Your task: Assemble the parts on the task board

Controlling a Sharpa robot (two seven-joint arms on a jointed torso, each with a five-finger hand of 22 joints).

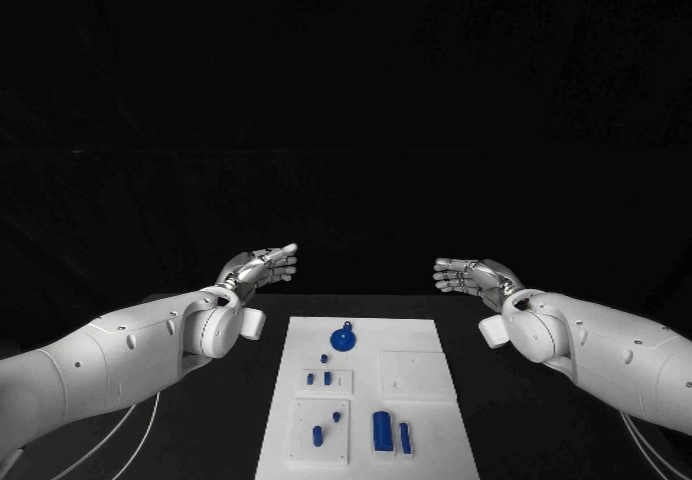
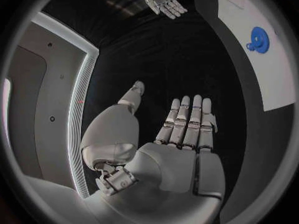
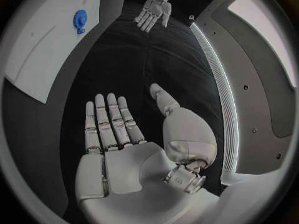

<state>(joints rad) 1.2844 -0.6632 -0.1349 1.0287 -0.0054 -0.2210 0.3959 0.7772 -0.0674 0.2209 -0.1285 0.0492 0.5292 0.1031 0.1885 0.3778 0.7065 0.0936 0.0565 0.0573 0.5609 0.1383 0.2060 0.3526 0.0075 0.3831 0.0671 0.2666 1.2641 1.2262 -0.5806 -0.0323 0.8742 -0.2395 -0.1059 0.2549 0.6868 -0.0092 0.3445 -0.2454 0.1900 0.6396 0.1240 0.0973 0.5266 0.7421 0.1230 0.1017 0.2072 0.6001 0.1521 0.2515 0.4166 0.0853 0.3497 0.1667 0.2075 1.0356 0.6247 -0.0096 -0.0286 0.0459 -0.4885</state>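
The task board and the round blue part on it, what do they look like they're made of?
The task board looks like matte white plastic or coated sheet: flat, even, no glare, with shallow square recesses. The round blue part looks like moulded or printed plastic: solid uniform blue with a slight sheen in the left wrist view. Neither can be confirmed by look alone.

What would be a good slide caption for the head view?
Both hands, left and right, hover open beyond the white task board and its blue parts.
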